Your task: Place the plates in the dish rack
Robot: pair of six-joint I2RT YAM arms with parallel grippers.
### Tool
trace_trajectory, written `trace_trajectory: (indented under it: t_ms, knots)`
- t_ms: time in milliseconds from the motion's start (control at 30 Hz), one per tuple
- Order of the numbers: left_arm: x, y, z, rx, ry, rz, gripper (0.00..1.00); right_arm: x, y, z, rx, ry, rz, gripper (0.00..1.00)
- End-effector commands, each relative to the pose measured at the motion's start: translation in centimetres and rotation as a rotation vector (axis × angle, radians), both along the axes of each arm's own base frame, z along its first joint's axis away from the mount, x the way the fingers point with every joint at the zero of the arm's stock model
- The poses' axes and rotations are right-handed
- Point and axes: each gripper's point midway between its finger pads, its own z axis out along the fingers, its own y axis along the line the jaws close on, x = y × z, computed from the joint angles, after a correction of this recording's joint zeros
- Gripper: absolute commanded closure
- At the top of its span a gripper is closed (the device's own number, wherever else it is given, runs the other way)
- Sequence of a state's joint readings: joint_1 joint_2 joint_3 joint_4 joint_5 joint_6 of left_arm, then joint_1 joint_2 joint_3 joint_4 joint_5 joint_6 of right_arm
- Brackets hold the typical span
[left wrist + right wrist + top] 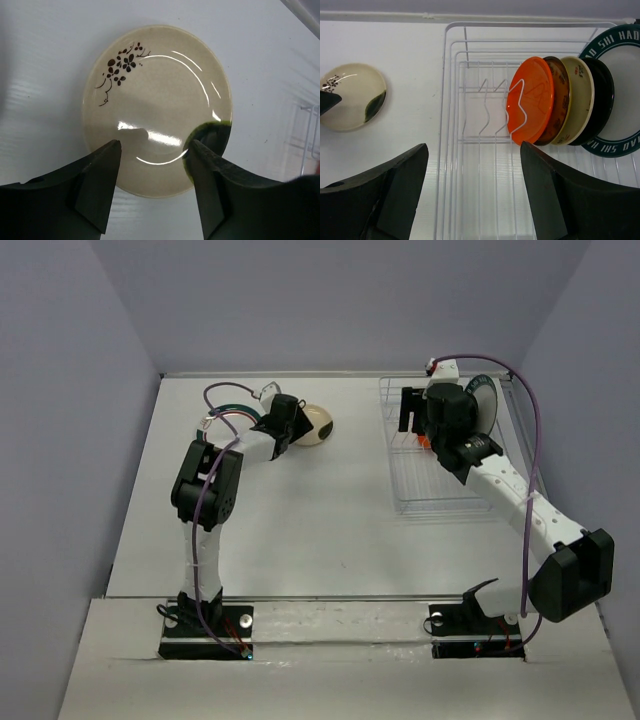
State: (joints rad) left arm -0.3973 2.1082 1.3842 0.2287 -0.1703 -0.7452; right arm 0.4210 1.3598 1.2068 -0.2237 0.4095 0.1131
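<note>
The left gripper (152, 147), spread, hovers over a flat cream plate (155, 90); the right gripper (473, 150), also spread, hovers over the dish rack (451, 100).

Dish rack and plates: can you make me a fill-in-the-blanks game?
The dish rack holds ____ plates.
The end plate beside the empty slots is ____.
The cream plate on the table shows dark ____.
The left gripper above it is ____.
Missing words: five, orange, flowers, open.

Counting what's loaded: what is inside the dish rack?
Five plates on edge: orange-red plate, gold patterned plate, cream plate, black plate, teal-rimmed plate. Each covers part of the next.
</note>
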Motion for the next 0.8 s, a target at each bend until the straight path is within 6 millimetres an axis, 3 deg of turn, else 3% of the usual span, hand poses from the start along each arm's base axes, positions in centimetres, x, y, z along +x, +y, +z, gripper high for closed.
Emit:
trace_trajectory:
  t_ms: [0,167,400,767]
  knots:
    - [0.4,0.9,6.2,-0.005,-0.146,0.015,0.23,-0.1,1.0,2.3,0.062,-0.075,0.032,0.2]
    - [0.1,2.1,4.0,0.015,-0.102,0.049,0.26,-0.4,1.5,1.9,0.063,-0.068,0.05,0.2]
    - [0.6,1.8,1.4,0.033,-0.04,0.049,0.35,-0.5,1.7,2.1,0.069,-0.071,0.065,0.2]
    - [-0.4,3.8,1.3,0.061,-0.058,0.112,0.37,-0.6,2.6,2.0,0.082,-0.067,0.098,0.2]
